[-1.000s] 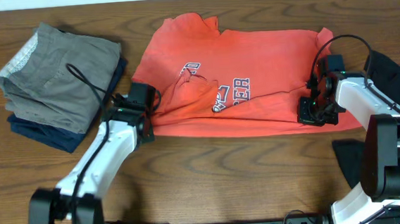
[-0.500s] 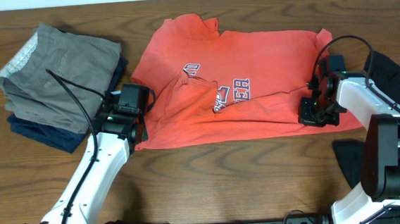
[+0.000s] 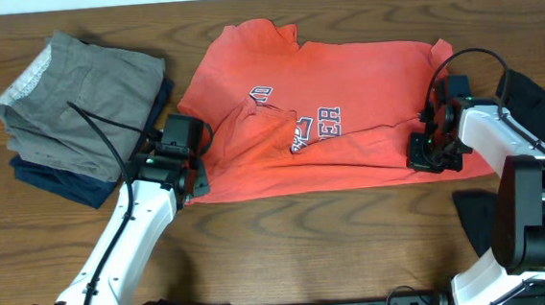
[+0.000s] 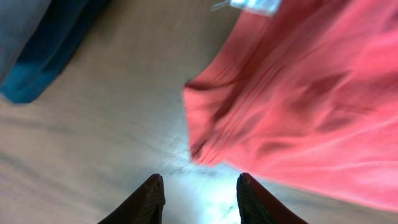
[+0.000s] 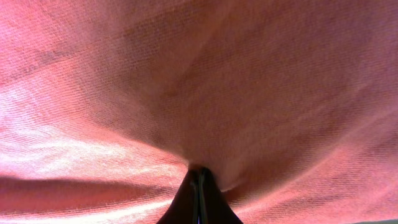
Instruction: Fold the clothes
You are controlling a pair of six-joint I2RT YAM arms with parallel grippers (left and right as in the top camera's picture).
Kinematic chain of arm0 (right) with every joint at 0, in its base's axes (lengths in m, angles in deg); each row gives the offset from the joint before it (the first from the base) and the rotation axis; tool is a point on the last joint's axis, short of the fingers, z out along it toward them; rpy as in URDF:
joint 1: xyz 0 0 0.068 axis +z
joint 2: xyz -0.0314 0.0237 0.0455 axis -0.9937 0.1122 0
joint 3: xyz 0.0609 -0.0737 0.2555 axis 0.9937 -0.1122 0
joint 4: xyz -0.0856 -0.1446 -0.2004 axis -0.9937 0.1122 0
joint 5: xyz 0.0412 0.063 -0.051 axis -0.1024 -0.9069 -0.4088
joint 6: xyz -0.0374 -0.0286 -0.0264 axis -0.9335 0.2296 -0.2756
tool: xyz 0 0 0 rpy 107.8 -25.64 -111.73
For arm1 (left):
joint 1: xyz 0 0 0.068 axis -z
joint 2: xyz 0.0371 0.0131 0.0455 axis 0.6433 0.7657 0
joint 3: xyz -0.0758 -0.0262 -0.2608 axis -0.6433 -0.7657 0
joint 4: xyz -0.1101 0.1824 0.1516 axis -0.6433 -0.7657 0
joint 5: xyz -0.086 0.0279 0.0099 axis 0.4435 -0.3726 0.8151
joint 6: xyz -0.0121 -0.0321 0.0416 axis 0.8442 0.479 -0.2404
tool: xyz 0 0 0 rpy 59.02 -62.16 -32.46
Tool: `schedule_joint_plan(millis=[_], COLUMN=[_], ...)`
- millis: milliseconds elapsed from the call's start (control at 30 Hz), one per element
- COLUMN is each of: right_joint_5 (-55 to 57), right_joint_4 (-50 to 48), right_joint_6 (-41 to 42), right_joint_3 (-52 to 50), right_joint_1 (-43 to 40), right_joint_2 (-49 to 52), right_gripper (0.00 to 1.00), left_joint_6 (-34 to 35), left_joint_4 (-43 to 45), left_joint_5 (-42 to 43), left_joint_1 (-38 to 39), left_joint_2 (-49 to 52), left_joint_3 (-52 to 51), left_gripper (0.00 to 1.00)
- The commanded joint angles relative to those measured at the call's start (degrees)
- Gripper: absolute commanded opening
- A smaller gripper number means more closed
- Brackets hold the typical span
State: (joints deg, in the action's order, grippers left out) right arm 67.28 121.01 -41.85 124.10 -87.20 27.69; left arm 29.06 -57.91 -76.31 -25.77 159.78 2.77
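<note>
Overhead, a grey folded garment point(image 3: 76, 94) sits on a navy folded garment point(image 3: 63, 179) at the far left of the wooden table point(image 3: 308, 241), apart from the work. Just right of that stack, the left gripper point(image 3: 196, 180) hangs at the lower left corner of the coral-red T-shirt point(image 3: 367, 131).

Its wrist view shows the jaws apart with only bare tabletop between them. The shirt's corner lies just ahead of the fingertips point(image 4: 151, 198) and midway between them, close but not yet inside the gap.

The shirt is spread mid-table, its long axis running left to right, lettering up, with a rumpled ridge beside the print. At its lower right edge the right gripper point(image 3: 433, 156) has its jaws together on a pinch of red cloth, which gathers into the closed tips in the right wrist view. A black garment point(image 3: 539, 105) lies at the far right.

The coming fold likely turns on the free left corner. The left arm is far nearer and would need to push forward over the hem before closing.
</note>
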Motion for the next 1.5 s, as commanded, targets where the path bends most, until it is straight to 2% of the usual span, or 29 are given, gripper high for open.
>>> schedule_joint_plan(millis=[0,167,300,467,600,733,1167,1467], right_joint_5=[2.8,2.8,2.7,2.7,5.2,5.4,7.9,4.0], right_joint_4=[1.4,3.0,2.8,3.0,4.9,5.9,9.3,6.3], right_joint_6=[0.9,2.8,3.2,3.3,9.0,9.9,11.2,8.3], right_joint_3=[-0.5,-0.5,-0.5,-0.5,-0.5,-0.5,-0.5,0.2], right_joint_1=[-0.6,-0.6,-0.6,-0.6,-0.6,-0.7,-1.3,-1.3], right_joint_2=[1.2,1.2,1.1,1.1,1.1,1.1,1.1,0.0], right_gripper=[0.01,0.01,0.01,0.01,0.01,0.01,0.01,0.01], left_joint_6=[-1.0,-2.5,-2.5,-2.5,-2.4,-2.4,-2.4,-3.9], left_joint_4=[3.1,10.2,13.3,13.2,12.7,12.0,11.3,12.6], left_joint_5=[4.3,11.1,11.8,11.8,11.8,11.7,11.7,11.7], left_joint_1=[-0.2,-0.2,-0.2,-0.2,-0.2,-0.2,-0.2,-0.2], left_joint_2=[-0.1,0.8,4.9,10.8,13.9,15.4,15.8,13.4], left_joint_3=[0.4,0.4,0.4,0.4,0.4,0.4,-3.8,-3.3], left_gripper=[0.4,0.4,0.4,0.4,0.4,0.4,0.4,0.41])
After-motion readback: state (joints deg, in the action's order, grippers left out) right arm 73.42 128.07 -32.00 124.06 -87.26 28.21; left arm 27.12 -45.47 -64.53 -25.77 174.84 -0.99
